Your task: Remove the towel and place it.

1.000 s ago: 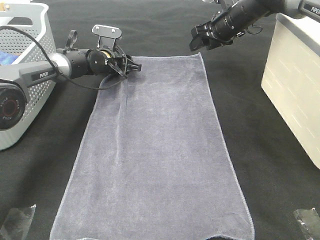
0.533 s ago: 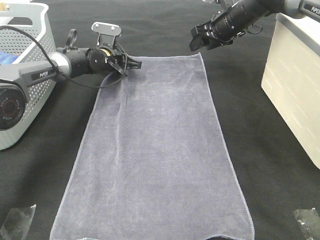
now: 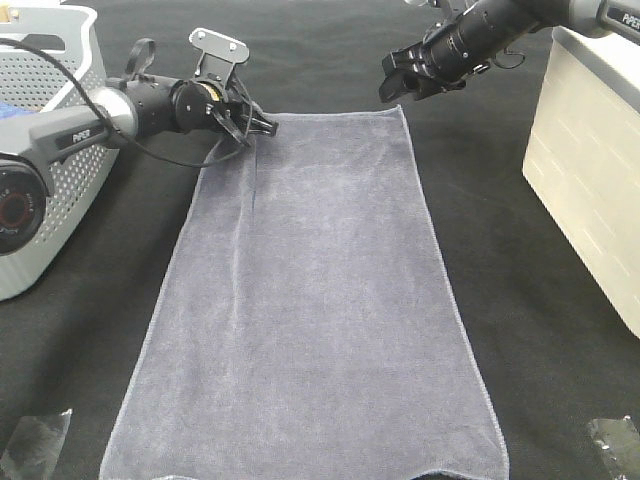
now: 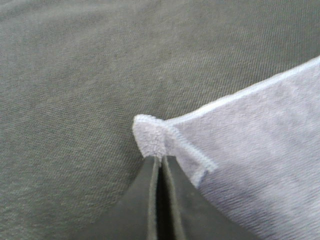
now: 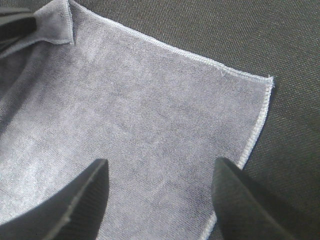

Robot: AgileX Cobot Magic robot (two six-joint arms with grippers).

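The slate-grey towel (image 3: pixel 310 300) lies spread flat and lengthwise on the black table. My left gripper (image 3: pixel 262 123) is shut on the towel's far left corner (image 4: pixel 150 137), which is pinched and folded between the fingers. My right gripper (image 3: pixel 398 82) is open and hovers just above the towel's far right corner (image 5: pixel 260 85), its two fingers (image 5: pixel 82 200) apart over the cloth, holding nothing.
A white perforated basket (image 3: pixel 60 120) with a blue item inside stands at the left. A cream box (image 3: pixel 590 160) stands at the right. Two small clear plastic scraps (image 3: pixel 30 440) lie at the near corners.
My left gripper has moved slightly away and left with the towel's corner pinched, lifting it a little. The right gripper has stayed in place.
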